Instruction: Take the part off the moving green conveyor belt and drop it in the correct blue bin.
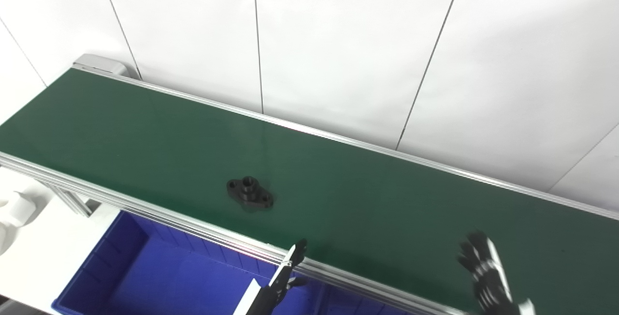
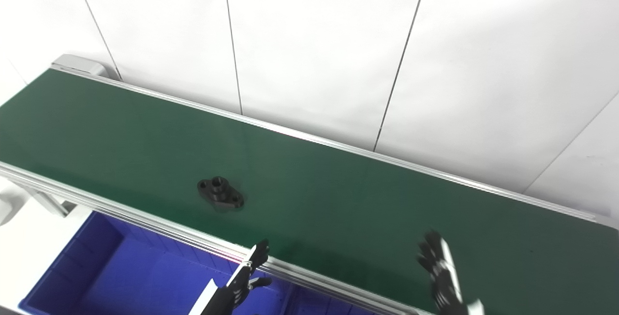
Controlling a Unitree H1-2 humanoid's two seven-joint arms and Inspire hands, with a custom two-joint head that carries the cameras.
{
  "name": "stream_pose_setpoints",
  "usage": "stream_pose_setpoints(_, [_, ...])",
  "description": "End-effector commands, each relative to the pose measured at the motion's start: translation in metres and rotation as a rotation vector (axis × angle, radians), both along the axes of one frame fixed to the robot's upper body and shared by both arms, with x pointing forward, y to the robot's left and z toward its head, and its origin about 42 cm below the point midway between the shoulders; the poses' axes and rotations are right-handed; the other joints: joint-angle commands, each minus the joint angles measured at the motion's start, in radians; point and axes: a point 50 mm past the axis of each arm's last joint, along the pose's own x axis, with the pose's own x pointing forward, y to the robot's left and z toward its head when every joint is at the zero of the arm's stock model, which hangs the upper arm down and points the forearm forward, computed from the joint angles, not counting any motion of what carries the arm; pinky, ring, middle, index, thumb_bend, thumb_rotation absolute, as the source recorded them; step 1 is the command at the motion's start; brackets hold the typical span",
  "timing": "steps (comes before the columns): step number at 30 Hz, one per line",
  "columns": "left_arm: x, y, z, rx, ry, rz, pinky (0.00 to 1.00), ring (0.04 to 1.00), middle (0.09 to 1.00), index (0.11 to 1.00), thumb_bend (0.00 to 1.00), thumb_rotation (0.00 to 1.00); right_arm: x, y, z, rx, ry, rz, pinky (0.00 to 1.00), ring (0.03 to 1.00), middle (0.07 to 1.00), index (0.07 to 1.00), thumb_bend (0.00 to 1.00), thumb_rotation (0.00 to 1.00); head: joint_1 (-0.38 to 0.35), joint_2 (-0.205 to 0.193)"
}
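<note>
Lying flat on the green conveyor belt [image 1: 338,199], a black two-hole flange part [image 1: 250,193] sits near the belt's near edge, untouched and well apart from both hands. The left hand [image 1: 286,276] hangs at the aluminium side rail [image 1: 145,206], its fingers [image 2: 258,253] straight and spread with the thumb out to the side, holding nothing; it is above the blue bin [image 1: 111,266] that stands below the belt on the near side. The right hand [image 1: 483,266] hovers over the belt farther right, fingers splayed and empty, slightly blurred. The left eye view shows a white moulded object [image 1: 17,208] at the far left edge beside the belt's support leg [image 1: 70,201]; the right eye view cuts most of that off but shows the belt's far right end against the white panelled wall [image 2: 314,49]. The near rail hides the top edge of the bin's far wall, and the left forearm covers part of the bin's interior.
</note>
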Motion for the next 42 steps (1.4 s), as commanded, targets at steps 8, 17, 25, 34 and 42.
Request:
stream_pose_setpoints(8, [0.0, -0.007, 0.008, -0.012, -0.033, 0.012, 0.86, 1.0, 1.0, 1.0, 0.79, 0.89, 0.071, 0.042, 0.043, -0.232, -0.046, 0.025, 0.75, 0.859, 0.916, 0.912, 0.76, 0.63, 0.003, 0.003])
stream_pose_setpoints(17, [-0.004, -0.011, 0.015, -0.021, -0.017, 0.026, 0.86, 0.998, 1.0, 1.0, 0.8, 0.91, 0.122, 0.081, 0.042, -0.389, -0.045, 0.041, 0.62, 0.778, 0.86, 0.88, 0.82, 0.49, 0.015, 0.006])
stream_pose_setpoints(25, [-0.006, -0.012, 0.02, -0.044, 0.0, 0.029, 0.87, 1.0, 1.0, 1.0, 0.8, 0.89, 0.146, 0.116, 0.036, -0.596, -0.136, 0.064, 0.6, 0.757, 0.829, 0.86, 0.84, 0.5, 0.018, 0.015])
stream_pose_setpoints(34, [-0.007, -0.017, 0.021, -0.049, 0.007, 0.03, 0.86, 0.996, 1.0, 1.0, 0.79, 0.89, 0.148, 0.154, 0.036, -0.765, -0.204, 0.089, 0.54, 0.697, 0.776, 0.827, 0.89, 0.47, 0.028, 0.029])
stream_pose_setpoints(42, [-0.009, -0.022, 0.025, -0.07, 0.01, 0.031, 0.87, 0.997, 1.0, 1.0, 0.79, 0.88, 0.144, 0.171, 0.023, -0.825, -0.2, 0.137, 0.5, 0.658, 0.76, 0.83, 0.87, 0.47, 0.039, 0.04])
